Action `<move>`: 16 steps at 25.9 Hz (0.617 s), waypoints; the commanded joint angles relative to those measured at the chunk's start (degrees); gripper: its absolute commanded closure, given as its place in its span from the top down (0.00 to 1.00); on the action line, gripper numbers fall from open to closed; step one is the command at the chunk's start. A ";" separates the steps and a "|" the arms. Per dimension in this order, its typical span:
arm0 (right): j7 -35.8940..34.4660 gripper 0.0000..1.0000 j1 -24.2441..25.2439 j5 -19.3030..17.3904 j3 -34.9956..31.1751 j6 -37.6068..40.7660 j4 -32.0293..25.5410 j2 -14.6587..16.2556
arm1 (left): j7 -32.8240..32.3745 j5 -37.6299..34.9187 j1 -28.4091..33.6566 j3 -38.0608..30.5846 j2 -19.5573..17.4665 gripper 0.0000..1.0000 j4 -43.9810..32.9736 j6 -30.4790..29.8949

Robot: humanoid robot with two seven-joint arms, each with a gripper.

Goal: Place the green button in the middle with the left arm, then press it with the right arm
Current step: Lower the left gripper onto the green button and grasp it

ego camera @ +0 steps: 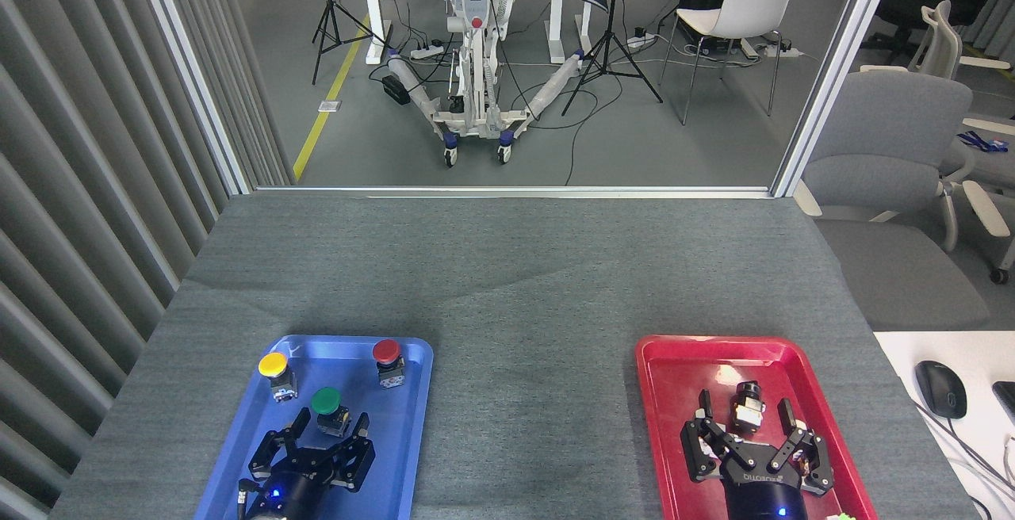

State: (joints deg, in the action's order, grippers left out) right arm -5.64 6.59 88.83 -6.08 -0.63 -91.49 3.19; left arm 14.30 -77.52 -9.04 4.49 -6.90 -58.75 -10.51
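So in the head view the green button [327, 408] is sitting upright in the blue tray [400, 441] at the lower left of the grey table [507, 282], with the yellow button [274, 373] at about 10 o'clock from it and the red button [388, 361] at about 1 o'clock, all three well apart from each other. The left gripper [331, 426] is hovering at the button's 6 o'clock with its fingers spread wide, and the tips are reaching up either side of the button's body; can't honestly say if they're touching it or just beside it, the angle is too flat for that. The middle [531, 409] of the table, the bare felt strip between the two trays, is lying at 3 o'clock from the button. Over on the right, the right gripper [745, 417] is hanging above the red tray [658, 425], also spread open and gripping nothing, with a small black-and-silver part [746, 406] sitting between its fingertips. A computer mouse [940, 389] is resting on the white desk [904, 353] at 3 o'clock from the red tray.
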 commanded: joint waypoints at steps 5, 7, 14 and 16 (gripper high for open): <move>0.10 1.00 0.00 0.02 0.10 -0.07 0.00 0.06 | 5.65 0.00 -0.37 0.09 -0.22 0.51 2.07 -0.13; 0.10 1.00 0.00 0.02 0.10 -0.07 0.00 0.06 | 7.50 0.00 0.25 0.09 -0.39 0.33 1.36 -0.57; 0.10 1.00 0.00 0.29 0.19 -0.51 0.00 -0.29 | 8.29 0.09 1.74 0.00 -2.59 0.00 0.66 -7.95; 0.19 1.00 0.00 0.29 0.19 -0.51 0.00 -0.29 | 8.29 0.18 2.10 0.09 -2.77 0.00 -2.94 -10.41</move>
State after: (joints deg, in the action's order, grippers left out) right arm -5.42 6.59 89.04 -5.90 -1.10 -91.50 2.95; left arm 22.06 -77.49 -7.49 4.54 -9.03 -58.61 -17.35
